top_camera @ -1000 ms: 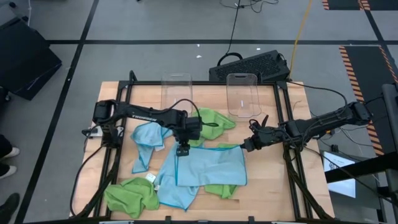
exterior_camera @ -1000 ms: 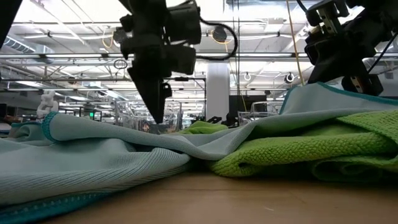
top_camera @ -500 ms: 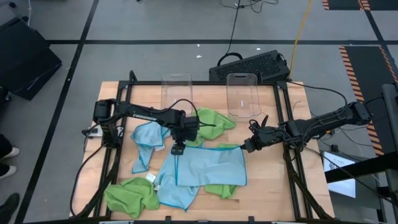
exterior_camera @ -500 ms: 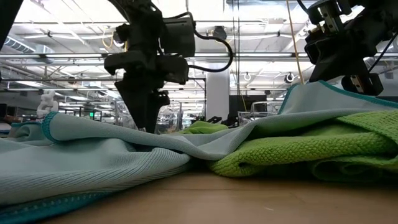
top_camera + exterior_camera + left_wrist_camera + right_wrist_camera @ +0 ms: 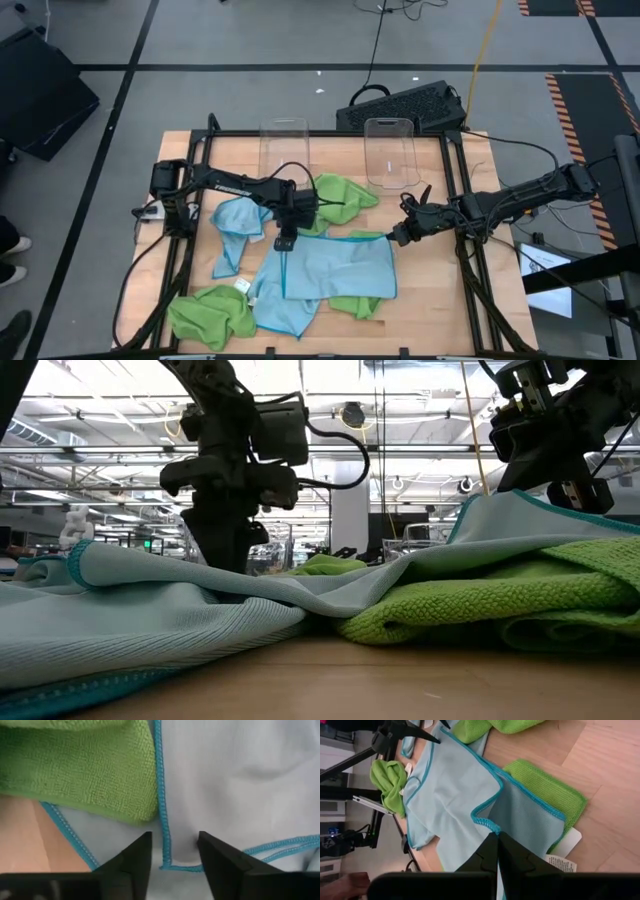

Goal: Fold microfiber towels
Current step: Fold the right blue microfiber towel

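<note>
Mid-table, on spread light blue towel (image 5: 335, 265): left gripper (image 5: 172, 851) down at one corner, fingers part open, straddling teal hem, nothing pinched yet. Right gripper (image 5: 497, 851) closed tight on opposite corner, holding it lifted. Green towel (image 5: 340, 195) just behind, another (image 5: 212, 312) near front edge. Looks like grab step before fold. Next move probably: close on hem, lift both corners together, carry across.

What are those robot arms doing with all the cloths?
They are folding towels. The left gripper is down at one corner of the big light blue towel, its jaws straddling the stitched edge. The right gripper has its jaws shut at the opposite corner. Green towels and another blue one lie crumpled around, not yet folded.
</note>
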